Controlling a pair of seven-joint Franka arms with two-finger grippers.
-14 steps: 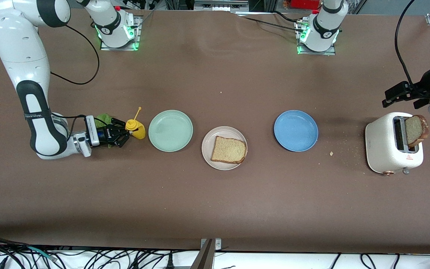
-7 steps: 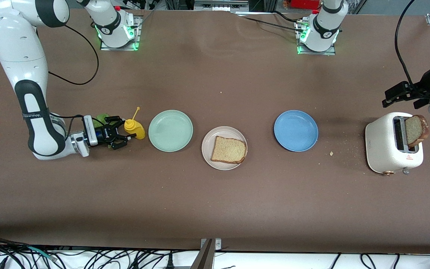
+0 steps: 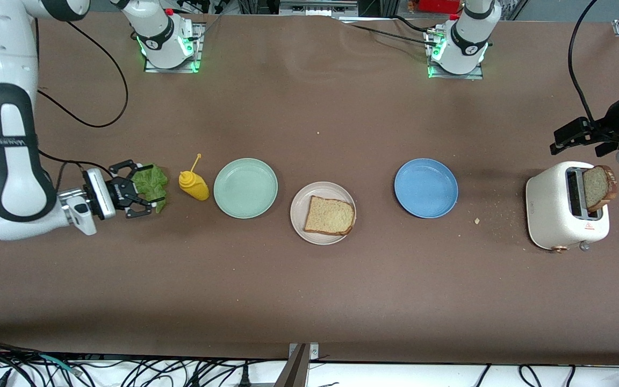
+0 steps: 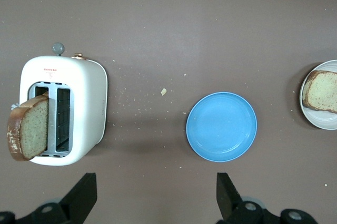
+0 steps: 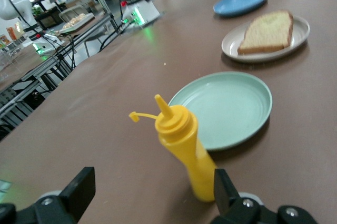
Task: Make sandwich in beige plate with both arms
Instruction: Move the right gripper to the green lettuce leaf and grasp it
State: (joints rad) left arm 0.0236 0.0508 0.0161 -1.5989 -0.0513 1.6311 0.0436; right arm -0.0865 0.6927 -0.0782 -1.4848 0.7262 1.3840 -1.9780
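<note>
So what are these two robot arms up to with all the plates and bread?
They're building a sandwich. One bread slice lies on the beige plate; a second slice sticks out of the toaster. The right gripper is open, drawing up and back from the mustard bottle, holding nothing. The left gripper waits open above the toaster. The green plate and blue plate are bare.

No legible txt; toaster [image 4: 84, 98] label unreadable.
</note>
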